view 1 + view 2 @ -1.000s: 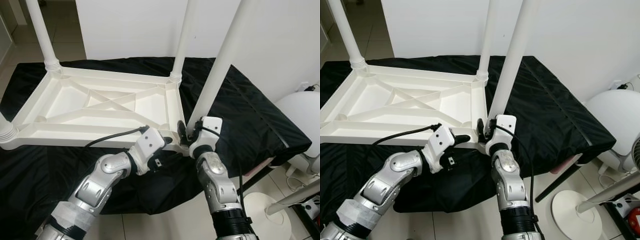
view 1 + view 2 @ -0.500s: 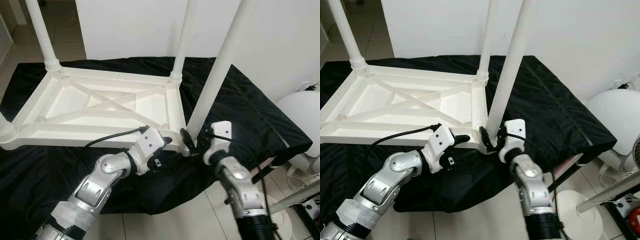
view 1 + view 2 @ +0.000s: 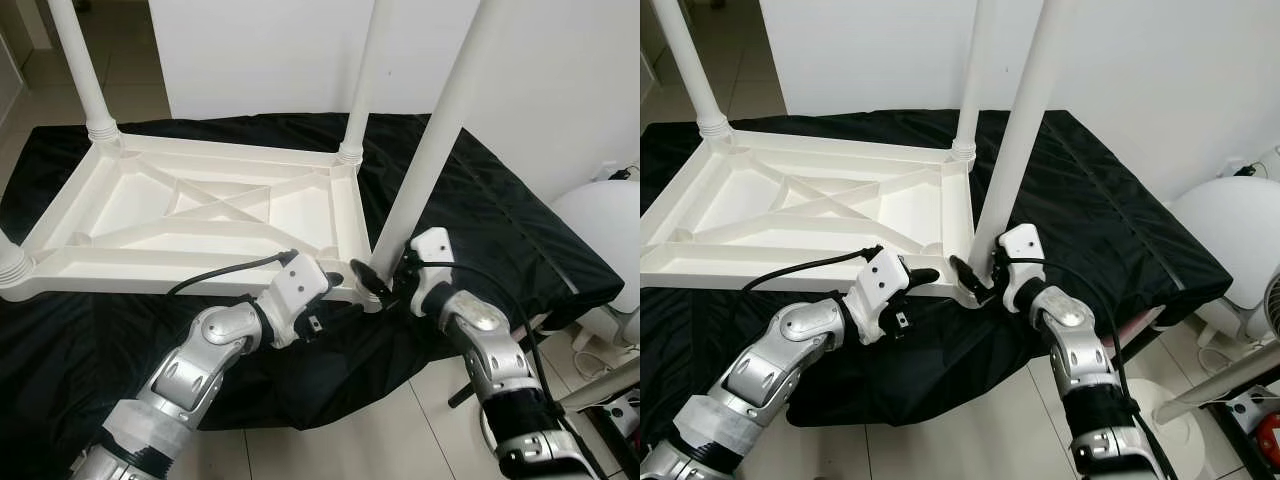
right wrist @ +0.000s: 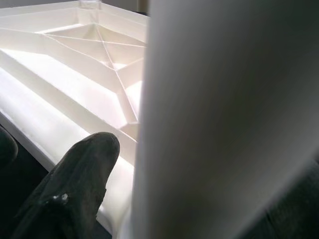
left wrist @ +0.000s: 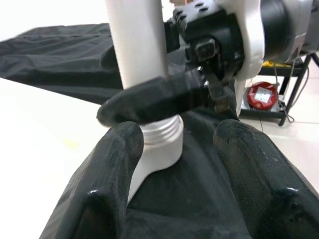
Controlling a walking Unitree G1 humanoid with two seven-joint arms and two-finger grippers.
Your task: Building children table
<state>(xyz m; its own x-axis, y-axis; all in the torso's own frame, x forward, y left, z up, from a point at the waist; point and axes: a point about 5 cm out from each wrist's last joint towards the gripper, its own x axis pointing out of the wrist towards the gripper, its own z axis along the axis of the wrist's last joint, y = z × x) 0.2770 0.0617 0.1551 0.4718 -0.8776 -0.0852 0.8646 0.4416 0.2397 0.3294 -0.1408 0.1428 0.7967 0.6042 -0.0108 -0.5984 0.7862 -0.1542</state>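
Note:
A white children's table (image 3: 200, 215) lies upside down on a black cloth, with its legs pointing up. My right gripper (image 3: 385, 280) reaches in from the right and is open around the near right leg (image 3: 440, 130) just above its threaded collar (image 5: 159, 142). One of its fingers (image 5: 149, 99) crosses the front of the leg. In the right wrist view the leg (image 4: 219, 124) stands close beside one finger (image 4: 79, 179). My left gripper (image 3: 335, 283) rests at the table's near right corner. It is open, its fingers (image 5: 112, 169) on either side of the collar.
The black cloth (image 3: 500, 220) covers a low surface whose front edge drops to tiled floor. Two more legs (image 3: 85, 70) (image 3: 365, 80) rise at the far corners. A white rounded appliance (image 3: 605, 230) and a round white stand base (image 3: 1150, 415) sit to the right.
My right arm has swung from below the leg out to the right, and its gripper has turned around the leg's base. The left arm has stayed put.

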